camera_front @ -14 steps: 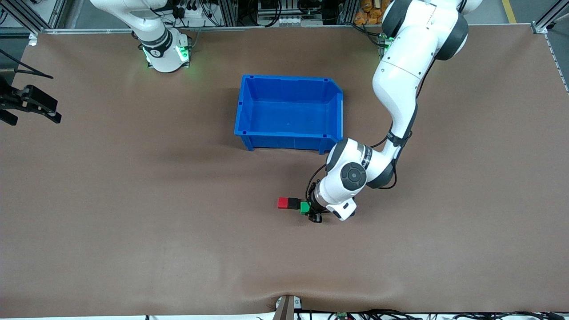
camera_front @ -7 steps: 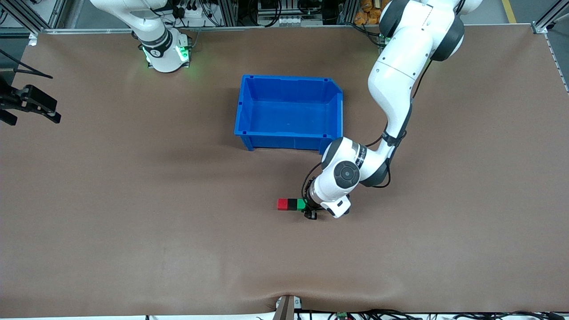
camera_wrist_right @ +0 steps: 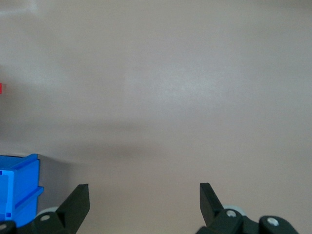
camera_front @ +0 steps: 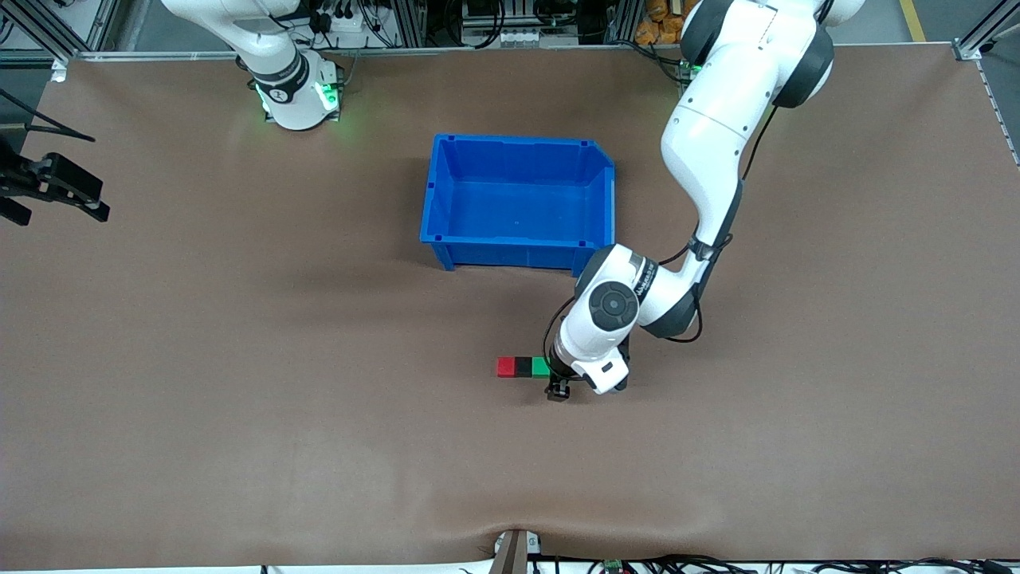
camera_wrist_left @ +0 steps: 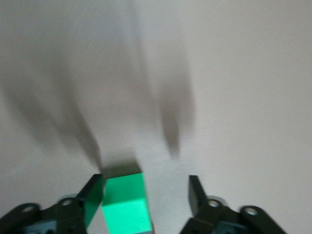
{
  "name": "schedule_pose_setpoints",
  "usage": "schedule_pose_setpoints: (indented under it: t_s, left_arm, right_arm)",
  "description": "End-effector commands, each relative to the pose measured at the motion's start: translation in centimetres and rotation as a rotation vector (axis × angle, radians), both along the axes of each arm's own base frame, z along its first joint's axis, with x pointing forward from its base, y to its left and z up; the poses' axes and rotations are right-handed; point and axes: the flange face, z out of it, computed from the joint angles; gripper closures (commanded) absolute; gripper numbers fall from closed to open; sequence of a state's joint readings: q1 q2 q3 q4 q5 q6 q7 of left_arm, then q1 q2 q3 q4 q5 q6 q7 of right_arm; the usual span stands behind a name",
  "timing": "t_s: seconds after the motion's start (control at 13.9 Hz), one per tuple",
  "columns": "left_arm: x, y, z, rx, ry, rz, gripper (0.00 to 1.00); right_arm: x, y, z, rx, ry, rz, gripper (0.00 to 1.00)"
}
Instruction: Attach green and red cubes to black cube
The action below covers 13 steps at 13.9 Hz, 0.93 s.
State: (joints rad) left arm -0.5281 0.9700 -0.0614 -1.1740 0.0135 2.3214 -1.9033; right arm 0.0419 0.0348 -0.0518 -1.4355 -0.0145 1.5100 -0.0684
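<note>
Three small cubes sit in one row on the brown table (camera_front: 239,399): one red cube (camera_front: 505,367), one black cube (camera_front: 523,367) and one green cube (camera_front: 541,367), each touching its neighbour. One blue bin (camera_front: 518,199) stands farther from the front camera than the row. Two white robot arms work the table, each with one two-finger gripper: the left gripper (camera_front: 560,381) at the green cube, the right gripper (camera_wrist_right: 144,202) in its own wrist view.
</note>
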Motion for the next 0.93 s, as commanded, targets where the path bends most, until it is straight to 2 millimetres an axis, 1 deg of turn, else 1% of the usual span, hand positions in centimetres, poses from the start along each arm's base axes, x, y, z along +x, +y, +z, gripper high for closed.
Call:
schedule_pose_setpoints:
  t_s: [0.0, 0.07, 0.14, 0.29, 0.43, 0.5, 0.57, 0.72, 0.79, 0.86]
  left_arm:
    - [-0.3, 1.4, 6.5, 0.153, -0.006, -0.207, 0.00]
    - [-0.5, 2.2, 9.1, 0.187, 0.013, -0.293, 0.00]
    - [-0.7, 3.1, 12.4, 0.205, 0.020, -0.365, 0.00]
    - [-0.5, 6.9, 18.9, 0.235, 0.036, -0.466, 0.00]
    - [-1.2, 10.9, 25.4, 0.262, 0.056, -0.640, 0.00]
    - [-1.5, 13.2, 28.4, 0.271, 0.054, -0.717, 0.00]
    - [-1.9, 14.7, 30.6, 0.276, 0.057, -0.794, 0.00]
    - [-3.0, 16.6, 34.8, 0.276, 0.021, -0.908, 0.00]
    - [-3.4, 17.7, 36.1, 0.276, 0.018, -0.958, 0.00]
    - [-4.1, 18.1, 37.3, 0.279, 0.020, -1.017, 0.00]
  right_arm:
    - [0.2, -0.2, 0.4, 0.017, -0.002, -0.009, 0.00]
    - [0.3, -0.2, 0.3, 0.017, -0.002, -0.009, 0.00]
    - [0.2, -0.2, 0.4, 0.017, -0.003, -0.009, 0.00]
    - [0.3, -0.3, 0.3, 0.017, 0.000, -0.011, 0.00]
    - [0.3, -0.3, 0.3, 0.017, -0.002, -0.012, 0.00]
    - [0.3, -0.2, 0.3, 0.017, 0.000, -0.011, 0.00]
    - [0.3, -0.2, 0.3, 0.017, -0.002, -0.011, 0.00]
    - [0.3, -0.3, 0.3, 0.016, -0.002, -0.014, 0.00]
    - [0.3, -0.3, 0.3, 0.016, -0.002, -0.012, 0.00]
    - [0.3, -0.3, 0.3, 0.016, -0.002, -0.011, 0.00]
